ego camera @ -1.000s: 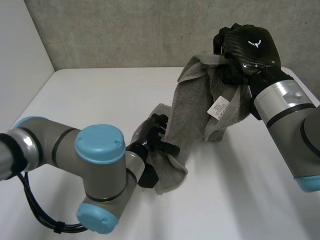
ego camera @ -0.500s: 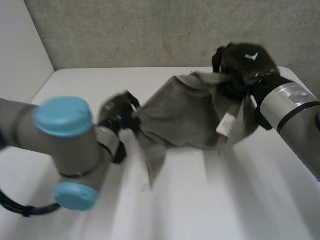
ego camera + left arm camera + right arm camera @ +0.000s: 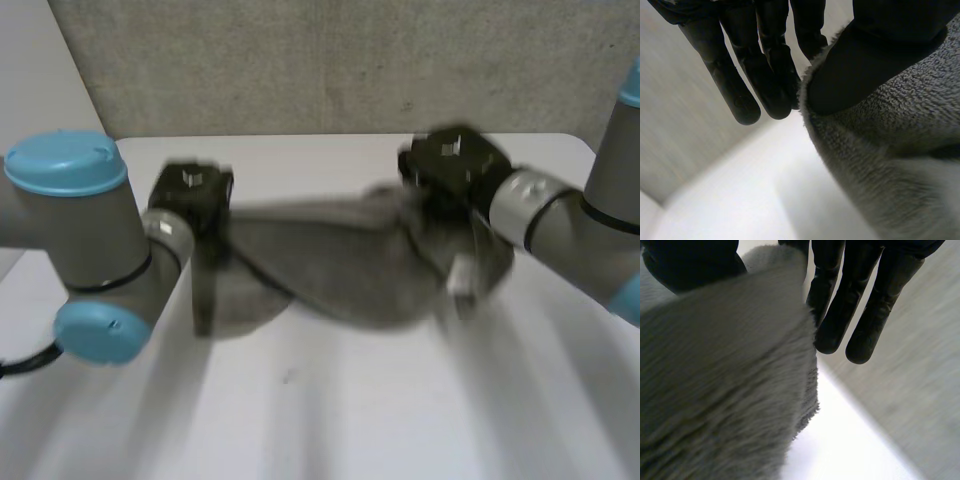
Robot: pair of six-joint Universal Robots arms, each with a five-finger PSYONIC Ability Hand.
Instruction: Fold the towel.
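The white counter (image 3: 350, 400) carries a grey terry towel (image 3: 330, 262), stretched wide over its far half and hanging between the two hands. The towel sags in the middle, and whether it touches the counter there cannot be told. The left hand (image 3: 190, 190) clamps one end, its thumb (image 3: 875, 55) pressing the towel's edge against straight fingers (image 3: 765, 70). The right hand (image 3: 455, 165) pinches the opposite end the same way, thumb (image 3: 690, 260) on top of the cloth.
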